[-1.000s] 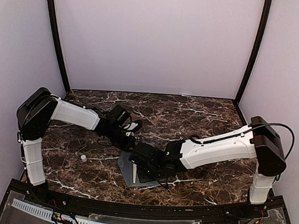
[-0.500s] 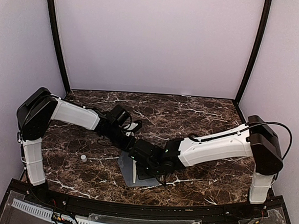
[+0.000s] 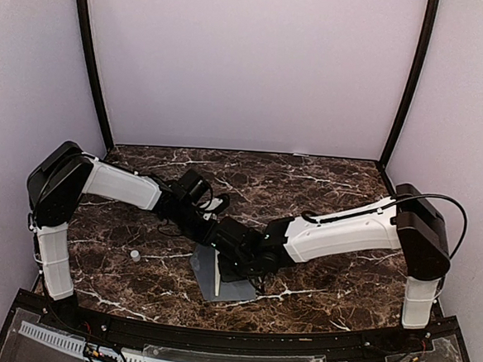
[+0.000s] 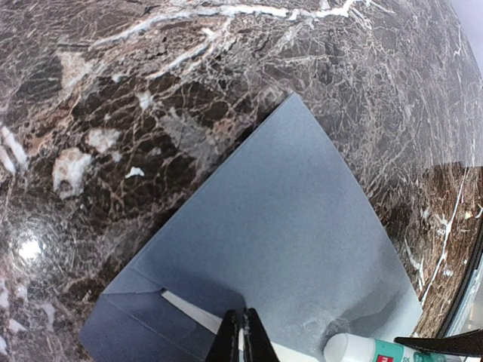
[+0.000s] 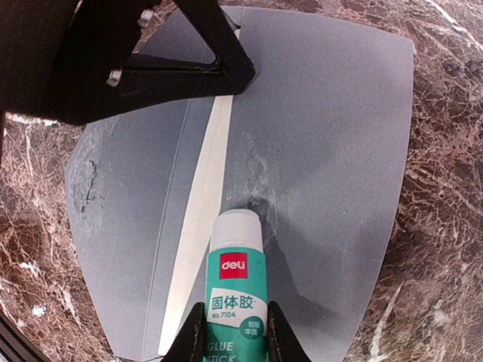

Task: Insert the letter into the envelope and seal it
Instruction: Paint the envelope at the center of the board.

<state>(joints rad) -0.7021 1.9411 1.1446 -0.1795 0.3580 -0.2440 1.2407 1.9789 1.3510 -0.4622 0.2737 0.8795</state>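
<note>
The grey-blue envelope (image 3: 218, 277) lies flat on the marble between the arms, its flap (image 4: 294, 219) folded open. A narrow cream strip of the letter (image 5: 202, 211) shows at the envelope's mouth; the rest of the sheet is hidden inside. My left gripper (image 4: 243, 315) is shut, its tips down on the envelope at that strip. My right gripper (image 5: 235, 320) is shut on a green-and-white glue stick (image 5: 236, 283). The stick's white tip touches the envelope's body beside the strip. Faint glue smears (image 5: 256, 173) mark the paper ahead of the tip.
A small white cap (image 3: 135, 256) sits on the table left of the envelope. Both arms (image 3: 337, 233) reach over the envelope from either side, and the left gripper (image 5: 151, 60) hangs close above the right gripper's view. Pale lavender walls enclose the table.
The right arm has slid a little away from me across the envelope, carrying the glue stick. The left arm and the envelope have stayed put.
</note>
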